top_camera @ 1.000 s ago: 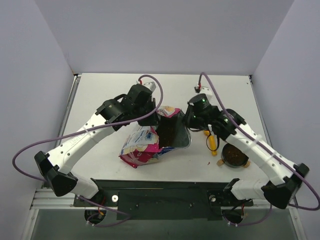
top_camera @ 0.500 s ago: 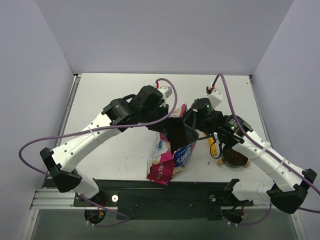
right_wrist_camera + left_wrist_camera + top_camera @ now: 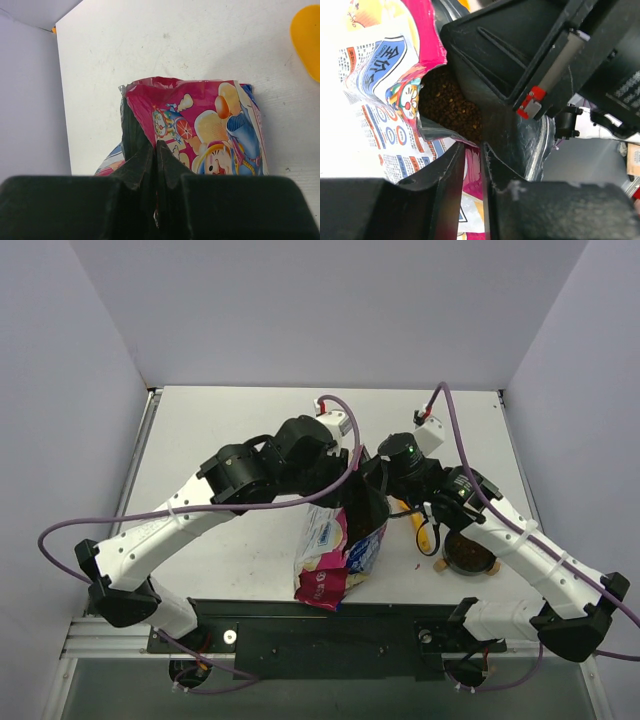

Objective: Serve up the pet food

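Observation:
The pink-and-blue cartoon bag [image 3: 335, 555] hangs upright over the table, mouth up, between both grippers. Dark-brown pet food [image 3: 451, 105] shows inside the open mouth of the bag [image 3: 375, 115]. My right gripper [image 3: 155, 145] is shut on the top rim of the bag [image 3: 215, 120]; in the top view the right gripper [image 3: 378, 483] sits at the mouth's right side. My left gripper [image 3: 472, 147] stands slightly open at the mouth's left side, with the pink rim lying in the narrow gap between its jaws. In the top view the left gripper [image 3: 350, 485] is partly hidden.
A black round bowl [image 3: 468, 552] with brown contents sits on the table [image 3: 220, 430] to the right of the bag. A yellow scoop [image 3: 422, 525] lies between bag and bowl, its yellow edge [image 3: 307, 40] showing in the right wrist view. Purple cables arch over both arms.
The bag went from leaning to the left to hanging upright, lifted by both grippers. Both wrists moved closer together, and the left jaws have parted from shut.

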`<state>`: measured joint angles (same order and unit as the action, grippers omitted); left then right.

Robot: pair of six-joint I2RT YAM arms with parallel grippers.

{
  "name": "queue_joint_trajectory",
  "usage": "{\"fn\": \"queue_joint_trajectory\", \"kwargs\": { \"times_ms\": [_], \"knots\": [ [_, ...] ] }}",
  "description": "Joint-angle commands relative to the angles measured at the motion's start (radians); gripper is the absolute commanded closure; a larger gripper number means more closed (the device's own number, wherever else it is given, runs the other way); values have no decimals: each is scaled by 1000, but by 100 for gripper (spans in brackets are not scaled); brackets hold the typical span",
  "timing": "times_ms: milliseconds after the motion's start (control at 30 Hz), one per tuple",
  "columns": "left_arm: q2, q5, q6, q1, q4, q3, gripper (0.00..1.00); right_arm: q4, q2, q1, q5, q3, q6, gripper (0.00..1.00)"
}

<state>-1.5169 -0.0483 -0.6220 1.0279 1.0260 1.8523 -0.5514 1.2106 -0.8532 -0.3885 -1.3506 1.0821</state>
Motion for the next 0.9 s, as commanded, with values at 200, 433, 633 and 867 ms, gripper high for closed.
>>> {"fn": "queue_joint_trajectory", "kwargs": {
  "times_ms": [200, 433, 633, 867],
  "knots": [
    [83, -148, -18, 6, -83, -31, 62, 133, -34, -6, 22, -117, -13, 100],
    [89, -263, -27, 4, 19, 59, 35, 38, -8, 0, 190, -168, -278, 100],
    [72, -318, -41, 1, 37, 87, 17, -223, 53, 9, 258, -239, -500, 73],
    [-2, -294, -50, 0, 92, 104, 14, -455, 83, 17, 235, -312, -661, 40]
  ]
}}
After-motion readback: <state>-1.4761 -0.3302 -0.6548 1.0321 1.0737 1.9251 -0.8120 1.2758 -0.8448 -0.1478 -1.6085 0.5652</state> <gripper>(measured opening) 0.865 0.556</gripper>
